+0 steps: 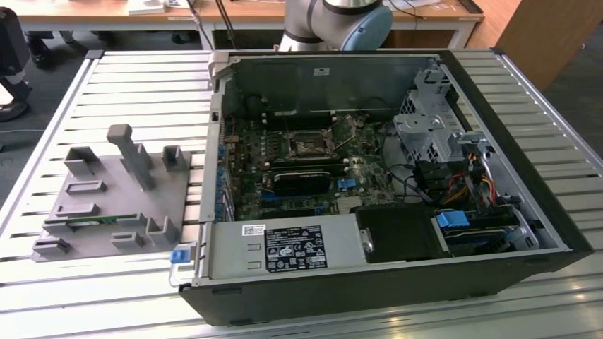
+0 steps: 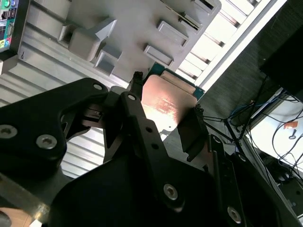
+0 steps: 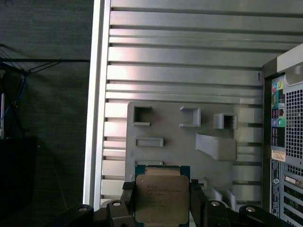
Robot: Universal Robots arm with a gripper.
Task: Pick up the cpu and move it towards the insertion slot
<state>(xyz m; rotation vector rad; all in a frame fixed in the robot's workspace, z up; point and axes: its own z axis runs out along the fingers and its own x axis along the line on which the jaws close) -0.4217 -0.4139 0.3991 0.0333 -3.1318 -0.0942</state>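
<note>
– so, where is the cpu (image 3: pixel 161 197) found at this moment?
– it is clamped in the gripper (image 3: pixel 162 201), whose jaws are closed on two of its opposite edges. its metal top is turned toward the first wrist view. as the chip is square, no long axis is offered.
– and what is seen under it?
– a grey holder plate (image 3: pixel 180 146) with raised pockets is seen beneath it, laid on the slatted table (image 3: pixel 189 47). the chip is raised well clear of the plate.
– which way is the insertion slot (image 1: pixel 307 145) placed from there?
– the plate is laid on the exterior view's left of the open computer case (image 1: pixel 377 289). the slot is set inside that case, on the circuit board (image 1: pixel 247 205), toward the far side. the slot is therefore judged to lie well apart from the held chip, toward the exterior view's right, with the case wall between them.
</note>
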